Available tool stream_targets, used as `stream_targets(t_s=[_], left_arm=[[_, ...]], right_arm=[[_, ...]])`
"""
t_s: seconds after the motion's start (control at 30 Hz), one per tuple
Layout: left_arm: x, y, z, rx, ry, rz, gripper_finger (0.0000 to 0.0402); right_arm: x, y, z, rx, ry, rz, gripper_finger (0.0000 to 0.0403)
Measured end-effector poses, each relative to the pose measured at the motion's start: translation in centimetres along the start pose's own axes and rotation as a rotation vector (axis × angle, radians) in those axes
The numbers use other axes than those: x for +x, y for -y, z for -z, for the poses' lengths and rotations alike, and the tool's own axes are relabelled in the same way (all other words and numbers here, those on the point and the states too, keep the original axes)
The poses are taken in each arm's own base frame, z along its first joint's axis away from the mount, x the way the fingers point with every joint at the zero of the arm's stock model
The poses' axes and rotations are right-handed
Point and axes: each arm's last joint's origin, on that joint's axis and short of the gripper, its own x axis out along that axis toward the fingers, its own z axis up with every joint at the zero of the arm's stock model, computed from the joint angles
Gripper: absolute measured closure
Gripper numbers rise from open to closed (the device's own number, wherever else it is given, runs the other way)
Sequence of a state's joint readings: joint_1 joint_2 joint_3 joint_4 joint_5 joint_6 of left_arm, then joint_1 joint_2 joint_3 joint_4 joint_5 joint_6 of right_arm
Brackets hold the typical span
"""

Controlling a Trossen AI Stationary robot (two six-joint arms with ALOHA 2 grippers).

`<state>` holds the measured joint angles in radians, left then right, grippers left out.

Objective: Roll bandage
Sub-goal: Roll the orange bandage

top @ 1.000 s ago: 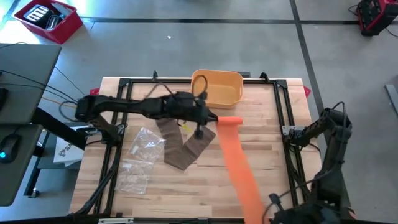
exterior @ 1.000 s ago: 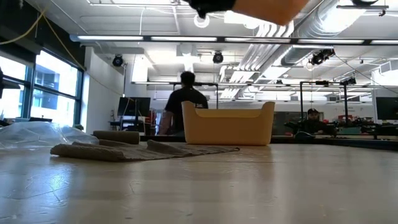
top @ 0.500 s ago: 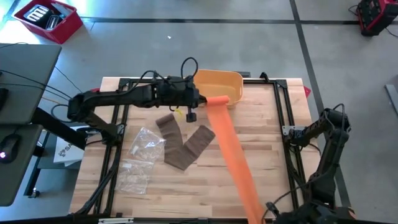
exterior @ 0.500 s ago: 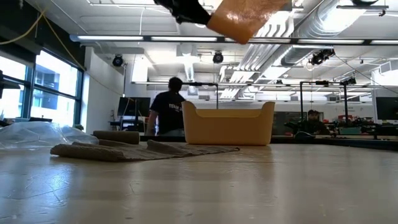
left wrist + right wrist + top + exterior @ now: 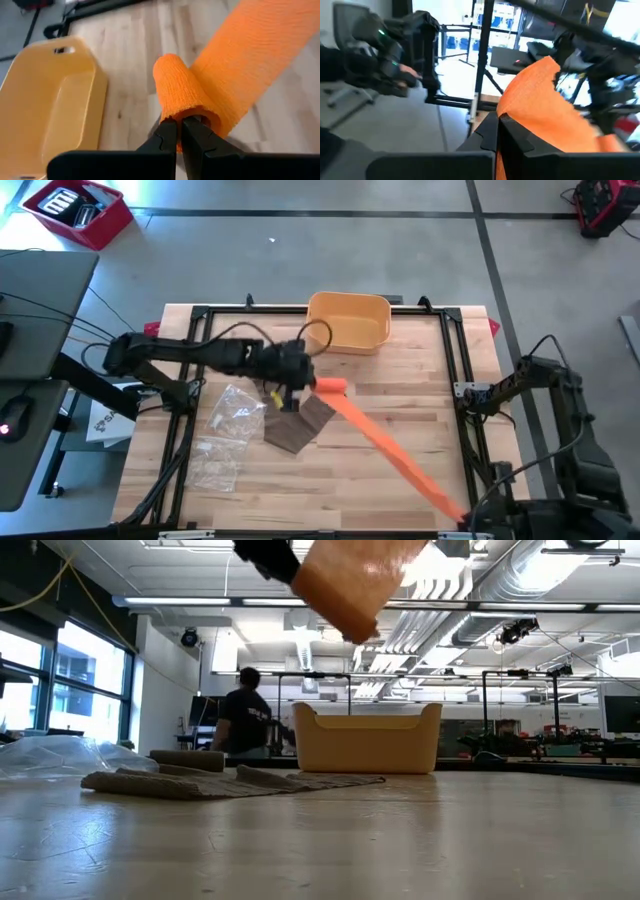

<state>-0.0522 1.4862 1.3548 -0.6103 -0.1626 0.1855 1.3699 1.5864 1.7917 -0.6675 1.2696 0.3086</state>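
The left hand [image 5: 178, 131] is pressed together on the rolled end of the orange bandage [image 5: 385, 445], pinching the roll just ahead of its fingertips, above the middle of the desk [image 5: 420, 395]. From that hand the bandage runs as one long taut strip, raised off the desk, up to the right hand [image 5: 496, 131] at the desk's front right corner — that hand is pinching the strip's other end between closed fingers. In the low view the roll [image 5: 345, 580] hangs high above the desk surface. Directly under the left hand lies a brown cloth strip [image 5: 298, 426], folded in a V, flat on the wood. Just beside the cloth, on the side away from the bandage, sits a crumpled clear plastic bag [image 5: 225, 435]. Beyond the left hand, at the desk's far edge, stands a yellow bin [image 5: 350, 321]. A person [image 5: 240, 722] stands in the room behind the desk.
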Motion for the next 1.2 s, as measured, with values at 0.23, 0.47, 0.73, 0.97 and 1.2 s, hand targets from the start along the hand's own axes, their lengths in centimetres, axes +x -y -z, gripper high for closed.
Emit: stream_targets(t_s=[0.23,0.47,0.73,0.97,1.2], left_arm=[[-2.7,4.4,-0.5,-0.024,0.037,0.07,0.0401],[-4.7,9.7,0.5,-0.045,-0.046,0.149,0.0401],[-5.5,12.4,1.9,-0.041,-0.069,0.071,0.0401],[-1.0,10.7,7.0,-0.106,-0.194,0.025,0.0401],[0.5,10.4,9.0,-0.225,-0.051,0.135,0.0401]], right_arm=[[2.2,3.8,-0.8,-0.117,-0.08,0.133,0.0403],[4.4,12.0,-0.5,-0.104,-0.281,0.322,0.0403],[9.6,20.3,-1.4,-0.204,-0.462,0.453,0.0403],[11.2,25.7,-4.5,-0.321,-0.39,0.489,0.0403],[9.8,32.5,-6.1,-0.391,-0.443,0.657,0.0403]])
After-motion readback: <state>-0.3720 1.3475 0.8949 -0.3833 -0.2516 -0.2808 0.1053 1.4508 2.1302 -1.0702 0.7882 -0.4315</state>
